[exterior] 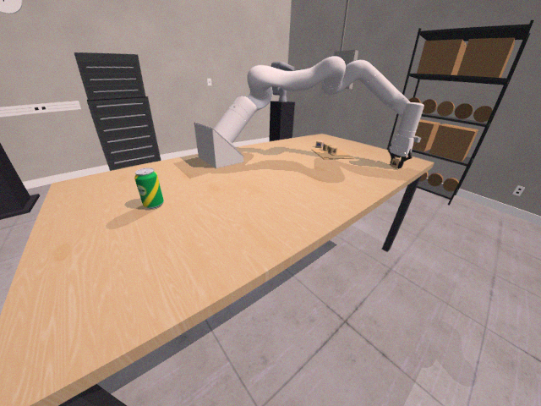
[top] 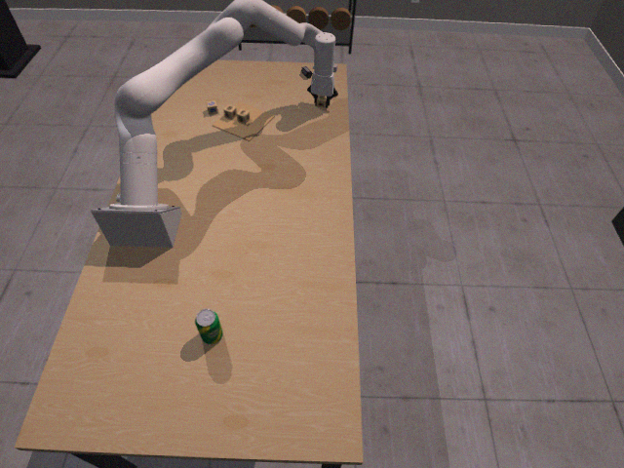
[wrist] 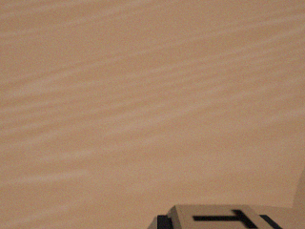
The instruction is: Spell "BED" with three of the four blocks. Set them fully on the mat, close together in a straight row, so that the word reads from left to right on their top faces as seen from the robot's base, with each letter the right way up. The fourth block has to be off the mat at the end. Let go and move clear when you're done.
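My gripper (top: 321,100) stands at the far right corner of the table and is shut on a wooden letter block (wrist: 224,218) that sits on the table top; it also shows in the exterior view (exterior: 396,162). The block's top face shows a black mark, cut off at the bottom edge of the wrist view, so I cannot read the letter. Two blocks (top: 230,112) (top: 243,116) sit side by side on the thin tan mat (top: 241,123). A block with blue markings (top: 212,106) lies just off the mat's left end. Their letters are too small to read.
A green soda can (top: 209,326) stands near the table's front, far from the blocks. My base (top: 136,223) sits at the table's left edge. A black shelf with boxes and rolls (exterior: 454,109) stands just beyond the table's far end, close to the gripper.
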